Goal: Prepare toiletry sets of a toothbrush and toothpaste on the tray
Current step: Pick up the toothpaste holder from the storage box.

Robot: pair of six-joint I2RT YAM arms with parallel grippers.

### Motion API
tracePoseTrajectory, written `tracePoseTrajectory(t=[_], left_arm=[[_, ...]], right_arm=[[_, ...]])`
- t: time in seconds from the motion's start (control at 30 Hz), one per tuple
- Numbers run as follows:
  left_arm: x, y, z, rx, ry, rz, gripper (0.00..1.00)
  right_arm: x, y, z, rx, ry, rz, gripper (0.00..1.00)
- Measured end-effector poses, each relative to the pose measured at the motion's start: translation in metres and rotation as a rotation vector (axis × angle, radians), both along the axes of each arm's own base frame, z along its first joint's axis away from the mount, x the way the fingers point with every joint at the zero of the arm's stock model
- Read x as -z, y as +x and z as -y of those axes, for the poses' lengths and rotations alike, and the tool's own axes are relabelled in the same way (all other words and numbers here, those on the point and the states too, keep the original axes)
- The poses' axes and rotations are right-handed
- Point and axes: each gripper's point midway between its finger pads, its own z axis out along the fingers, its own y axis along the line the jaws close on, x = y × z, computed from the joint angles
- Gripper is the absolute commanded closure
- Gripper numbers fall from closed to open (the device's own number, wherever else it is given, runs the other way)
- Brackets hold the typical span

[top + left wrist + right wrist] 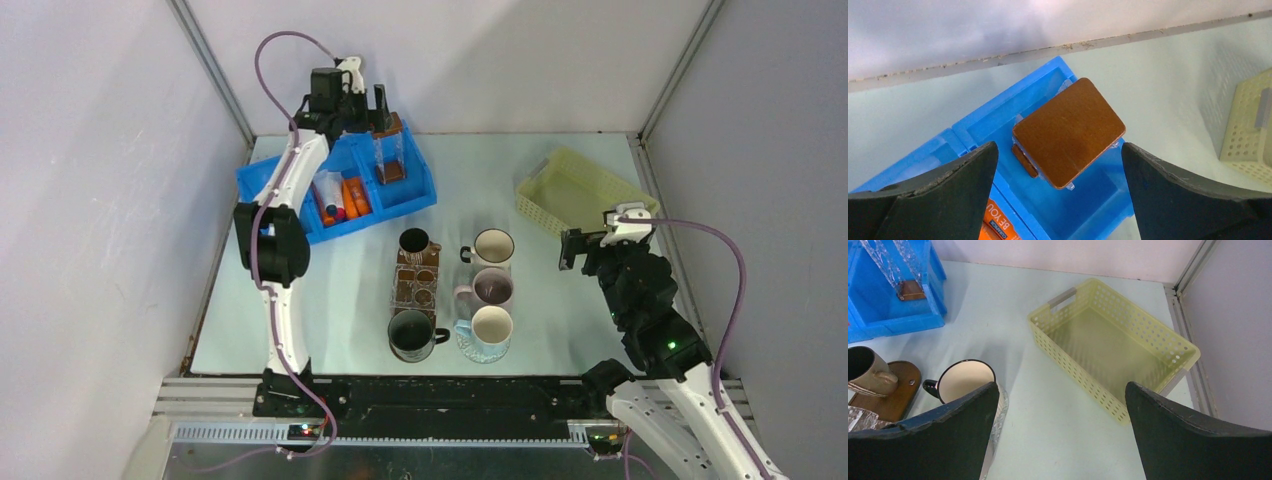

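Item, blue bin (400,208) at the far left of the table, with the yellow tray (575,190) well apart at the far right and bare inside. We list the left gripper (1059,150) with jaws wide apart, holding nothing, centred above the brown-lidded box (1068,132) in the bin, and the right gripper (1062,387) likewise spread and unladen near the tray. Item, toothpaste (352,195) — orange tubes in the compartment next to the box's; we judge the left arm should stay over that box, set its jaws across it and descend clear of the divider — no toothbrush can we make out.
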Motion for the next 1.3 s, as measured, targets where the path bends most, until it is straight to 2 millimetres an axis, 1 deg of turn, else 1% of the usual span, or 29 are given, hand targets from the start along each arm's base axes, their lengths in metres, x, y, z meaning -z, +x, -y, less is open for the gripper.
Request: tracePoseTrajectory(t=[0.1, 0.3, 0.47, 0.6, 0.73, 0.93, 1.1, 1.13, 1.3], left_arm=[[-0.004, -0.001, 0.002, 0.071, 0.028, 0.028, 0.0], [-0.004, -0.003, 0.003, 0.198, 0.074, 0.069, 0.0], [0.005, 0.001, 0.005, 0.269, 0.113, 0.101, 0.0], [0.013, 0.008, 0.007, 0.295, 0.133, 0.124, 0.0], [0.023, 0.01, 0.009, 0.314, 0.137, 0.12, 0.0], [0.027, 0.007, 0.016, 0.352, 0.114, 0.124, 0.07], [0.04, -0.004, 0.02, 0.379, 0.119, 0.099, 0.13], [0.04, -0.006, 0.02, 0.382, 0.124, 0.098, 0.13], [0.04, -0.012, 0.024, 0.389, 0.146, 0.096, 0.22]], right_arm=[[0.002, 0.001, -0.001, -0.004, -0.002, -0.006, 0.01], [0.002, 0.001, -0.001, -0.006, -0.005, -0.006, 0.01], [0.002, 0.001, -0.002, -0.009, -0.006, -0.008, 0.01], [0.005, 0.0, -0.002, -0.014, -0.009, -0.018, 0.01], [0.007, 0.0, -0.002, -0.015, -0.013, -0.026, 0.01], [0.011, 0.001, -0.005, -0.024, -0.019, -0.042, 0.01], [0.012, 0.002, -0.006, -0.033, -0.018, -0.047, 0.01], [0.012, 0.001, -0.007, -0.035, -0.017, -0.047, 0.01], [0.012, 0.001, -0.008, -0.038, -0.011, -0.047, 0.01]])
